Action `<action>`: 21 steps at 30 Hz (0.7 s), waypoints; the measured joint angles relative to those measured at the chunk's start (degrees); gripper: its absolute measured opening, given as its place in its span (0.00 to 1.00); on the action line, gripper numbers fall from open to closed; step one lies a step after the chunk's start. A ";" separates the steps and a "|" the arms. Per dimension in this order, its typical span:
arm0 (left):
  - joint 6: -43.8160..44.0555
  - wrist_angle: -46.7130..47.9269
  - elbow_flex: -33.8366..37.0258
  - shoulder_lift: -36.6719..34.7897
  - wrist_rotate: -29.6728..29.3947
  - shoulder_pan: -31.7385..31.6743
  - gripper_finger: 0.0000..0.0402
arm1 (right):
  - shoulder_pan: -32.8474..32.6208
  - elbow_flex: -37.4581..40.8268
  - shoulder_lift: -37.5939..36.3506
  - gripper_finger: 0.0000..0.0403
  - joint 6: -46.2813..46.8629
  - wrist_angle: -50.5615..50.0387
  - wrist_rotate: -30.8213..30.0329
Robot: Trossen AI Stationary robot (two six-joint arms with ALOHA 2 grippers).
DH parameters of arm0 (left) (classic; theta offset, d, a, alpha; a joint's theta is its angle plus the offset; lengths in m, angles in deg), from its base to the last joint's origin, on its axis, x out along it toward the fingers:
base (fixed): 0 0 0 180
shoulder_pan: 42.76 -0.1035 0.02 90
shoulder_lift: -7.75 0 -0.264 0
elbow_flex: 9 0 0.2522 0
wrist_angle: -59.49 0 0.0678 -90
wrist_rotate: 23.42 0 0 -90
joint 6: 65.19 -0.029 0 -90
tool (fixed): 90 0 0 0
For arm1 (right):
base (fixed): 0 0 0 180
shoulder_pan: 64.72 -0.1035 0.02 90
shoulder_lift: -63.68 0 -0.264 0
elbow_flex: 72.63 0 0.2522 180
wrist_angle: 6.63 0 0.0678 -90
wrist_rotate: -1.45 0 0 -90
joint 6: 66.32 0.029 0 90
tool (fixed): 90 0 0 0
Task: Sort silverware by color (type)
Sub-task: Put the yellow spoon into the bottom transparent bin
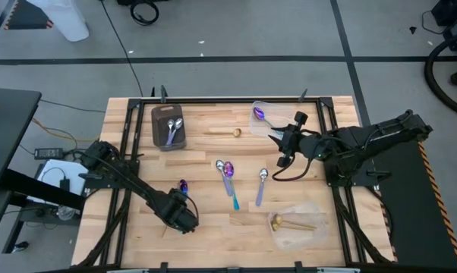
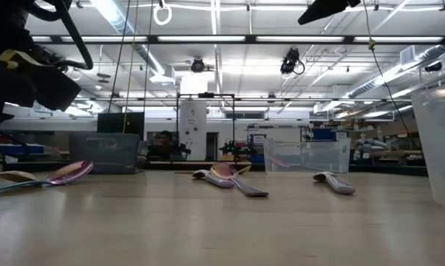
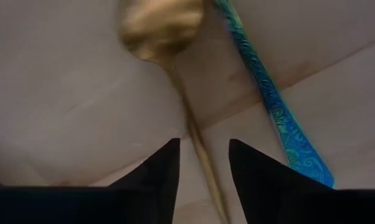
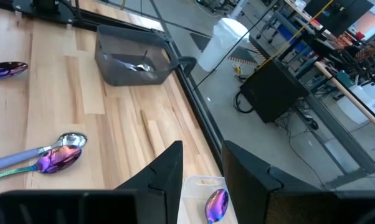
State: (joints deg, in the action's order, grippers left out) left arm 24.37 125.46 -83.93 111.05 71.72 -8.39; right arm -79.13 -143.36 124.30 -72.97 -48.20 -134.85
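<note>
A gold spoon (image 3: pixel 159 28) lies on the wooden table beside a spoon with a teal handle (image 3: pixel 271 99) and a purple bowl (image 1: pixel 183 184). My left gripper (image 3: pixel 203 146) points down over them near the table's front left (image 1: pixel 181 216). It is open, one finger on each side of the gold handle (image 3: pixel 197 134) without touching it. My right gripper (image 1: pixel 278 144) hovers open at the far right, above a clear container (image 1: pixel 263 114) that holds a purple spoon (image 4: pixel 216 204). Three more spoons (image 1: pixel 230 178) lie at the table's middle, and a gold one (image 1: pixel 227 133) lies farther back.
A dark grey tray (image 1: pixel 168 125) with silver spoons sits at the far left. A clear container (image 1: pixel 297 224) holding gold spoons lies at the near right. A black frame (image 1: pixel 213 99) runs along the table's edges. Bare wood lies between the tray and the left gripper.
</note>
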 joint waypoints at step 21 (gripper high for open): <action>-1.34 -5.14 4.02 -0.05 0.11 -0.47 0.05 | -0.02 0.00 0.00 0.30 -0.92 0.32 1.30</action>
State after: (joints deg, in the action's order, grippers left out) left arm 23.03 120.33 -79.91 110.99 71.83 -8.86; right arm -79.15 -143.36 124.30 -73.89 -47.88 -133.55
